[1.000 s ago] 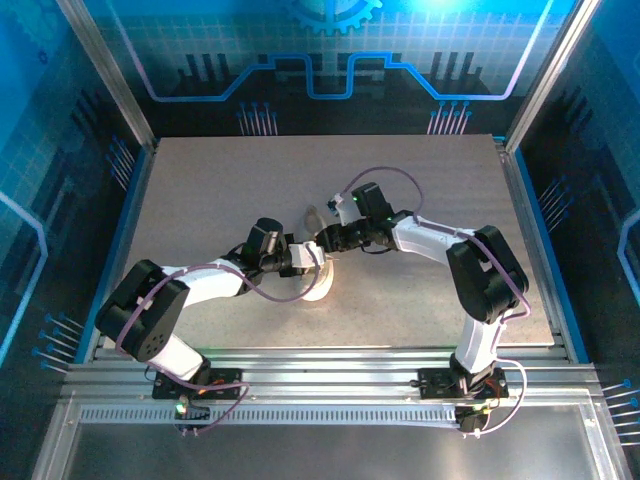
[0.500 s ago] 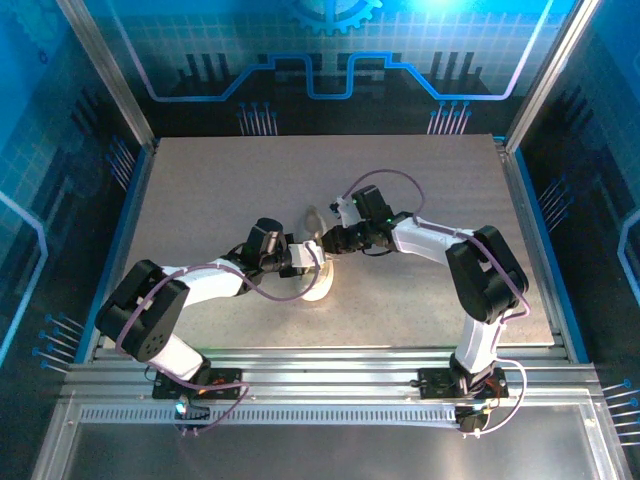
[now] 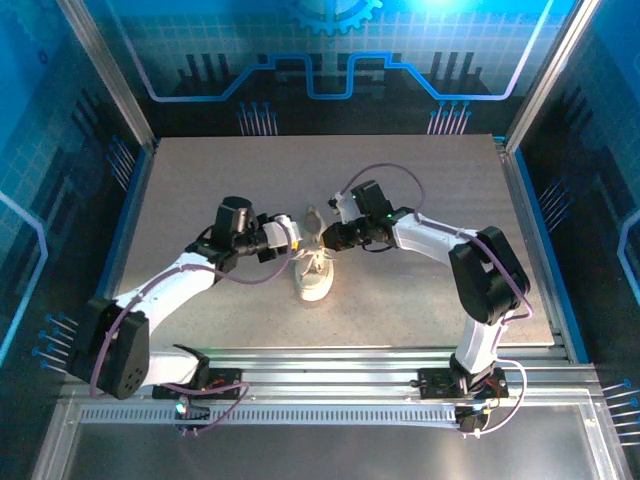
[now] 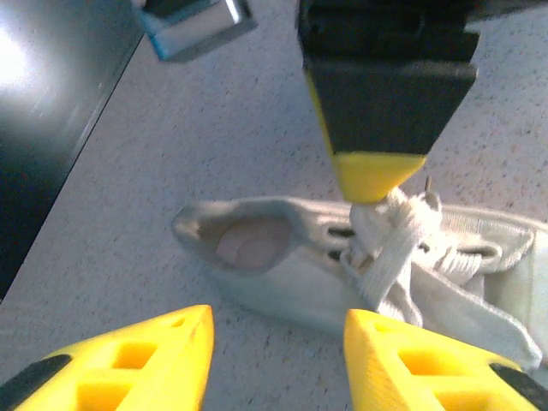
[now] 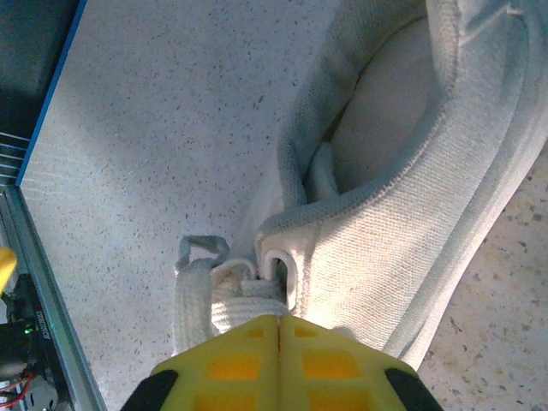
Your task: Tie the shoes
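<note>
From above, one small white canvas low-top sneaker (image 3: pixel 316 280) lies mid-frame on the grey speckled tabletop (image 3: pixel 200 180). Two arms meet over it: left fingers (image 3: pixel 291 240) and right fingers (image 3: pixel 327 238).

Left wrist view: the two yellow left fingers (image 4: pixel 145 355) stand apart at the bottom edge, holding nothing. Above them is the sneaker (image 4: pixel 274 274) — the right fingers (image 4: pixel 377 174) touch its pale flat laces (image 4: pixel 390 248).

Right wrist view: the two right fingers (image 5: pixel 257 355) are pressed together — clamped on the laces (image 5: pixel 214 300).
</note>
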### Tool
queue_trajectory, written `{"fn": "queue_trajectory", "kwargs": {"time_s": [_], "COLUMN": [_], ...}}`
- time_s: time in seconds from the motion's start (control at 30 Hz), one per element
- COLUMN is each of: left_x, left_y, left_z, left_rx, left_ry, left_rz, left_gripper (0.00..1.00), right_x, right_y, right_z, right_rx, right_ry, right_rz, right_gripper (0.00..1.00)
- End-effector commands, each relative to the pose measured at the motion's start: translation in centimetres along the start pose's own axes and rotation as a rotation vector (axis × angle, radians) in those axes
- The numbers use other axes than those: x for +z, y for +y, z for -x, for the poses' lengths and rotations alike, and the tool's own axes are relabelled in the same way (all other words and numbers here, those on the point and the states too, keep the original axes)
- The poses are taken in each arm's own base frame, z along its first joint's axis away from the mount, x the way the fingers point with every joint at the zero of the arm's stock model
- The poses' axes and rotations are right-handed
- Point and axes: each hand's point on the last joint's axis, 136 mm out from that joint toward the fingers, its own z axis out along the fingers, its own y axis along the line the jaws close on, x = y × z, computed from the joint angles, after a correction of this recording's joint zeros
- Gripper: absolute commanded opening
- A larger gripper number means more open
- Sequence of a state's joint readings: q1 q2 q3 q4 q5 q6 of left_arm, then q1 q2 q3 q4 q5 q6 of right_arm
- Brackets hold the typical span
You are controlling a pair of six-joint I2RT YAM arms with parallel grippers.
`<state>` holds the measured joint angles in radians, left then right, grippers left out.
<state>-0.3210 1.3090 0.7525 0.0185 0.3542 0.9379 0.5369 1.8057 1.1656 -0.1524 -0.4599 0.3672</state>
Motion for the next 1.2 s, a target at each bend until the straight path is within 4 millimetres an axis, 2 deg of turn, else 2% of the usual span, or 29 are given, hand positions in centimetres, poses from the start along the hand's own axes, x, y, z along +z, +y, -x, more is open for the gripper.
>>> {"fn": "queue_trajectory", "kwargs": {"time_s": [0.0,0.17,0.5,0.6,0.7,0.77,0.8,1.0,1.17], "left_x": [-0.2,1.3,2.9,3.4,3.6,3.3,3.0,0.9,0.4], "left_y": [-3.1,-4.6,-6.0,-6.4,-6.7,-6.5,-6.5,-7.0,-7.8], "left_z": [-2.3,-4.6,-7.1,-7.5,-8.0,-7.7,-7.4,-3.5,-1.2], "left_rx": [-0.081,-0.118,-0.148,-0.171,-0.2,-0.215,-0.219,-0.257,-0.429], "left_ry": [0.063,0.123,0.195,0.215,0.247,0.261,0.265,0.286,0.349], "left_rz": [-0.149,-0.214,-0.288,-0.322,-0.352,-0.364,-0.369,-0.362,-0.322], "left_gripper": [0.46,0.47,0.5,0.41,0.22,0.04,0.0,0.0,0.0], "right_x": [0.2,0.5,0.8,0.9,0.9,0.9,0.8,0.7,1.2], "right_y": [0.5,0.4,0.1,0.0,0.0,-0.1,-0.1,-0.6,-0.9], "right_z": [0.2,0.1,0.1,0.3,0.5,0.7,0.9,2.2,3.1], "right_rx": [-0.034,-0.038,-0.04,-0.042,-0.049,-0.057,-0.062,-0.11,-0.172], "right_ry": [0.02,0.035,0.043,0.042,0.042,0.04,0.038,0.041,0.083], "right_rz": [-0.001,0.0,-0.008,-0.009,-0.013,-0.023,-0.026,-0.055,-0.067], "right_gripper": [0.0,0.0,0.0,0.0,0.0,0.0,0.0,0.0,0.0]}}
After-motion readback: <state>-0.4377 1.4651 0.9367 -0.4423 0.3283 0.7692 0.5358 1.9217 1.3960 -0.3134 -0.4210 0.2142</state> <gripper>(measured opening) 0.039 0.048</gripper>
